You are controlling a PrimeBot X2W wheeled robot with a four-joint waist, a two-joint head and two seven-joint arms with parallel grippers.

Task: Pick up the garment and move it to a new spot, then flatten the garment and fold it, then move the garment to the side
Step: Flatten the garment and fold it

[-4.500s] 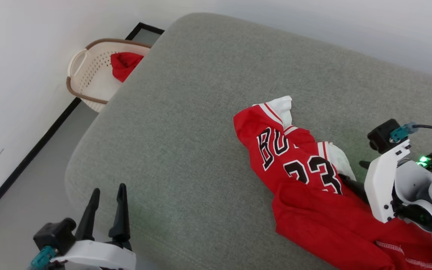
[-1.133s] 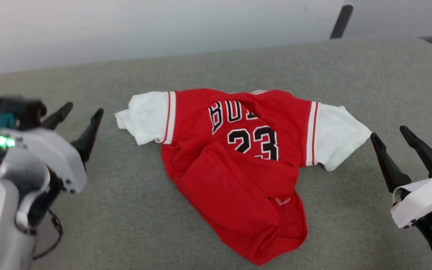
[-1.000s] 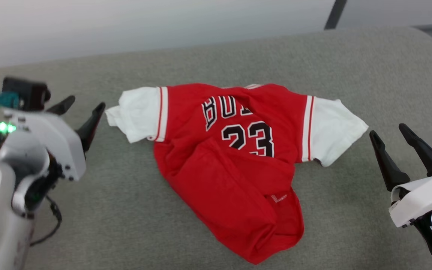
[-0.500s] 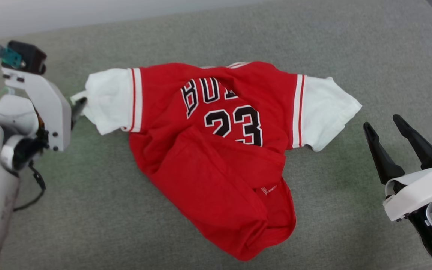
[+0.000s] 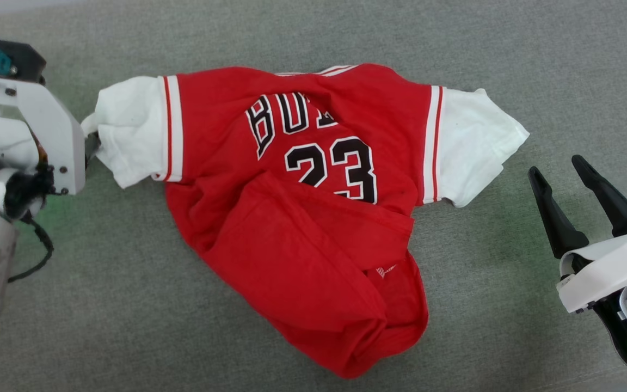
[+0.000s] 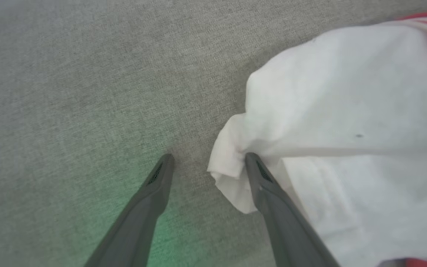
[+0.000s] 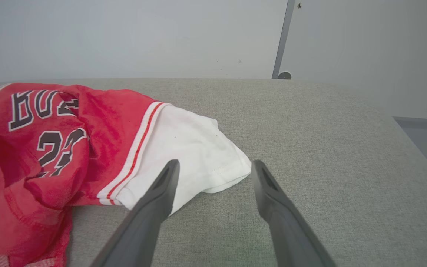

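The garment is seen lying face up in the middle of a grey upholstered surface, spread sideways with its black letters and the number 23 uppermost. Its red lower part is bunched and doubled over itself toward the near edge, and the body is creased rather than flat. One white sleeve is stretched toward the robot's left, and the other white sleeve toward its right.

The left gripper is held low at the outer end of the sleeve on that side, with its fingers set wide apart. In the left wrist view one finger is pressed against the crumpled corner of the white cloth, while the other rests over bare grey fabric. Nothing is clamped between them.

The right gripper is kept just beside the opposite sleeve, apart from it, with its fingers likewise spread and nothing held. In the right wrist view the hem of that sleeve is seen just beyond the fingertips, and a pale wall is visible behind the surface
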